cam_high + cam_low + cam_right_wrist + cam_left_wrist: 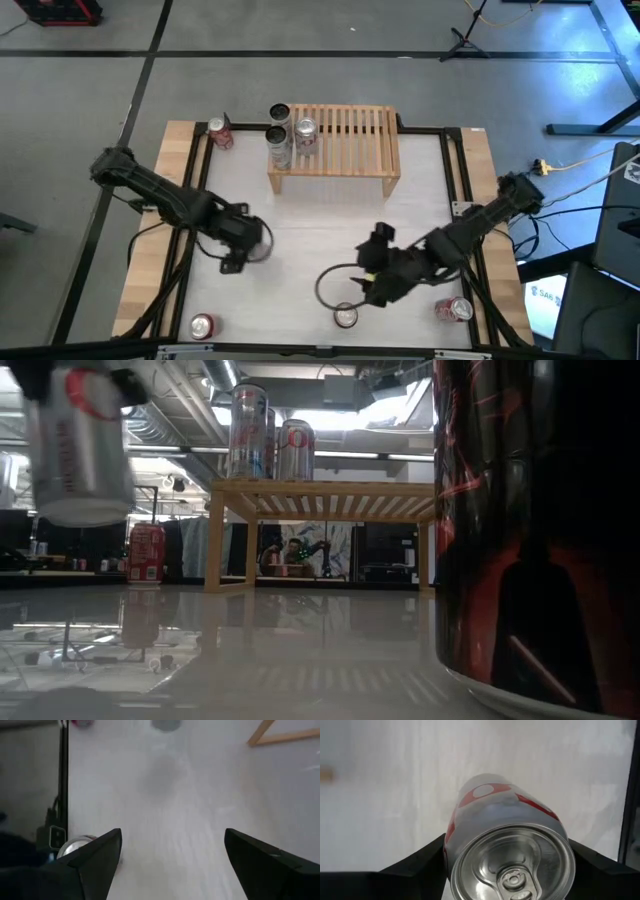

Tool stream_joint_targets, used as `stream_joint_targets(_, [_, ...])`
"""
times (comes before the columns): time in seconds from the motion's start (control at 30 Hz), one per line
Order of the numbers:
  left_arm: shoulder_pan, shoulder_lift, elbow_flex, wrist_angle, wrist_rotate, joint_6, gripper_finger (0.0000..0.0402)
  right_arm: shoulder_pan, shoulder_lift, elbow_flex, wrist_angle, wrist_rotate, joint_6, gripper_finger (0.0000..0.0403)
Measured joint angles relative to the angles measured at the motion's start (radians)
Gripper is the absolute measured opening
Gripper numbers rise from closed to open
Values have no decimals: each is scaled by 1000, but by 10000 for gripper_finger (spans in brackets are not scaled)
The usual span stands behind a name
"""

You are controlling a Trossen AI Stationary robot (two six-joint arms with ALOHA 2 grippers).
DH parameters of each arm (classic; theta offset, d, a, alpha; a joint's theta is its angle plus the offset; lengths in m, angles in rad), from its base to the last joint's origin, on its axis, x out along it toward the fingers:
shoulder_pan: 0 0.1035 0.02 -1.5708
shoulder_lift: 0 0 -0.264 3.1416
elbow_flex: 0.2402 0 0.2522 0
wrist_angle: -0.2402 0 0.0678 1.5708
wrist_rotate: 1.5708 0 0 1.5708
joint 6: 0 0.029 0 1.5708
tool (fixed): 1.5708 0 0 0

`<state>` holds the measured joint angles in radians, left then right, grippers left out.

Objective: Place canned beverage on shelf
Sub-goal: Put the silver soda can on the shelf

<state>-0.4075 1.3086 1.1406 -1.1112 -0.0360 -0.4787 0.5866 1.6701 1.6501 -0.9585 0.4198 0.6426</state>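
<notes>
The left gripper (252, 243) is over the white table (320, 210), on the left side and nearer the front than the shelf. Its two dark fingers (415, 865) hug a silver can with red marks (507, 850), one finger on each side. From the low camera that can (78, 445) hangs up in the air, off the table top, and it looks upright.

The shelf (345, 140) stands at the back of the table, a low rack of pale wood with many thin slats. Three cans stand on its left end: two with dark tops (248, 432) and a shorter one with red on it (296, 450). A red can (219, 132) stands on the table just left of the shelf.

The right gripper (378, 262) moves over the front right part of the table. Its fingers (95, 855) are spread wide with nothing between them. A can with a silver top (346, 316) stands near it at the front edge. Another red can (455, 309) stands near the right front corner, and one more (203, 326) sits at the left front corner.

A big dark can (540, 530) stands very close to the low camera and fills its right side.
</notes>
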Motion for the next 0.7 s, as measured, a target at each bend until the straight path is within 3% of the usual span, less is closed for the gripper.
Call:
stream_joint_targets(0.13, [26,177,151,1,44,137,276,61,-80,-155,55,73,123,342])
stream_joint_targets(0.33, [66,425,373,-4,84,352,277,114,-147,-324,167,62,242,342])
stream_joint_targets(0.5, [76,615,559,-34,51,536,278,143,-146,-382,220,60,306,342])
stream_joint_targets(0.7, [67,812,749,-188,15,696,279,149,-147,-403,259,60,322,342])
